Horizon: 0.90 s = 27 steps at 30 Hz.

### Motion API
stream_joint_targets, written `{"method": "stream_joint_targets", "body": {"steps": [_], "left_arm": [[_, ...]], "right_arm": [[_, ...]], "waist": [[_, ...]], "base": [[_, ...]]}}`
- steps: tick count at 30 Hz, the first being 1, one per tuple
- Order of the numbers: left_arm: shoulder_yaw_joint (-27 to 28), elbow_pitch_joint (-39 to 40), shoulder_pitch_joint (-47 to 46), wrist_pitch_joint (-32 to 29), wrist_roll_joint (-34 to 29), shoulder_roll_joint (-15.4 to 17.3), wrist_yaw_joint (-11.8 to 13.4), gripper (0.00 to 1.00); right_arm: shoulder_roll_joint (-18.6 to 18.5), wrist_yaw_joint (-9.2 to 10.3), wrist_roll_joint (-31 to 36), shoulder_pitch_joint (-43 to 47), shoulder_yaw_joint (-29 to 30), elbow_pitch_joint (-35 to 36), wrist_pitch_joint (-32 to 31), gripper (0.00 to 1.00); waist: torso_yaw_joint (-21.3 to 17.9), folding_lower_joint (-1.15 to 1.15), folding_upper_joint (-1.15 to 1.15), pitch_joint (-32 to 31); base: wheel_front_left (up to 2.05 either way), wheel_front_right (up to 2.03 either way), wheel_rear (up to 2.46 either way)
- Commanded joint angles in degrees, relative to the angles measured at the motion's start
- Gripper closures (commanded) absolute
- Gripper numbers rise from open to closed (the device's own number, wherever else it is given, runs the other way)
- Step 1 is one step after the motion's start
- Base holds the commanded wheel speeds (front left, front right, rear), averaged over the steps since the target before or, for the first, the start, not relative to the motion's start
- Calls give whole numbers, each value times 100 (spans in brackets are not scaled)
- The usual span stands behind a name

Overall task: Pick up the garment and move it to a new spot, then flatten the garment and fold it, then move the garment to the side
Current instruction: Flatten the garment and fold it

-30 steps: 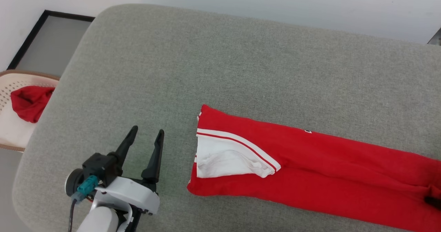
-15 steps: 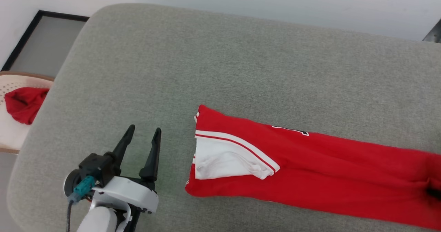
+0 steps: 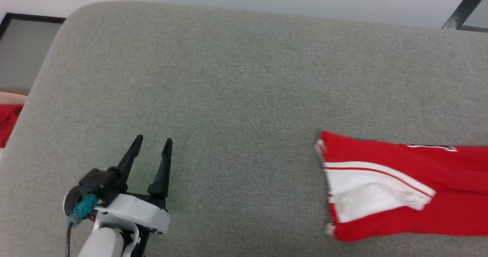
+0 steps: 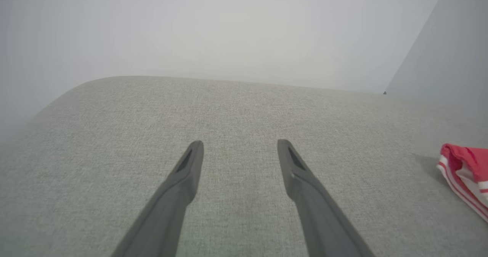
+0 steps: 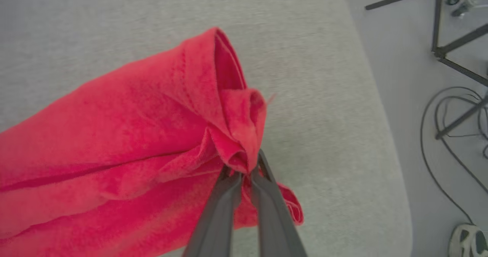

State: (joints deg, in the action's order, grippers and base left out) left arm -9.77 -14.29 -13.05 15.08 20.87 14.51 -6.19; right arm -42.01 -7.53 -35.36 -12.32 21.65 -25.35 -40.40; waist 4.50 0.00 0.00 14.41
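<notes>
Head view, far left edge: a plain red cloth (image 3: 5, 123) lies in a pale basket (image 3: 13, 95) beside the grey cushion (image 3: 236, 77), with a dark-framed panel (image 3: 23, 47) on the floor behind it. At the lower left, the left gripper (image 3: 154, 139) hovers over bare cushion, its two dark fingers spread wide apart with nothing between them. The left wrist view shows the same, with grey fabric visible in the gap.

Well to the right of it lies the garment (image 3: 400, 196), a long red band stretched across the cushion's right part and running off the right edge of the view. Its near end shows a white sleeve (image 3: 366, 198) folded onto the red and bordered by white double-stripe trim (image 3: 381, 168). A small black-and-white mark (image 3: 431, 147) sits on its far edge. In the left wrist view that striped end peeks in at the right border.

In the right wrist view, the right gripper (image 5: 246, 169) is pinched tight on a bunched red fold at the garment's other end, near the cushion's rounded corner. The cloth gathers to a peak at the fingertips. Past that corner, on the floor, are black cables (image 5: 434, 142), a black metal frame (image 5: 442, 51) and a white power strip.
</notes>
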Motion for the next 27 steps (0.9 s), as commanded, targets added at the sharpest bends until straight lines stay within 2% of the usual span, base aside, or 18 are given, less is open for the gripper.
{"method": "stream_joint_targets", "body": {"steps": [1,5,10,17,19,24,27], "left_arm": [[24,15,-61,6,-31,29,-41,0],[13,18,-66,6,-48,56,-65,0],[-18,-50,-53,6,-53,26,-87,0],[-7,-156,69,6,4,-46,-85,0],[-10,-166,96,6,12,-57,-86,0],[-4,-213,169,6,30,-132,-101,0],[-3,-223,210,6,58,-202,-109,0]], "right_arm": [[-65,9,84,-16,243,-162,121,100],[-133,9,150,-69,419,-372,274,100],[153,8,-212,-70,51,-110,206,100],[468,7,-568,331,-870,1462,-211,100],[501,7,-606,373,-996,1721,-292,100],[808,7,-791,519,-1694,3000,-701,100],[972,7,-770,483,-2131,3476,-898,100]], "waist": [[-55,0,0,53],[-112,0,0,102],[-179,0,0,30],[-209,0,0,-195],[-202,0,0,-220],[-103,0,0,-350],[-11,0,0,-401]], "base": [[0,0,0],[0,0,0],[0,0,0],[0,0,0],[0,0,0],[0,0,0],[0,0,0]]}}
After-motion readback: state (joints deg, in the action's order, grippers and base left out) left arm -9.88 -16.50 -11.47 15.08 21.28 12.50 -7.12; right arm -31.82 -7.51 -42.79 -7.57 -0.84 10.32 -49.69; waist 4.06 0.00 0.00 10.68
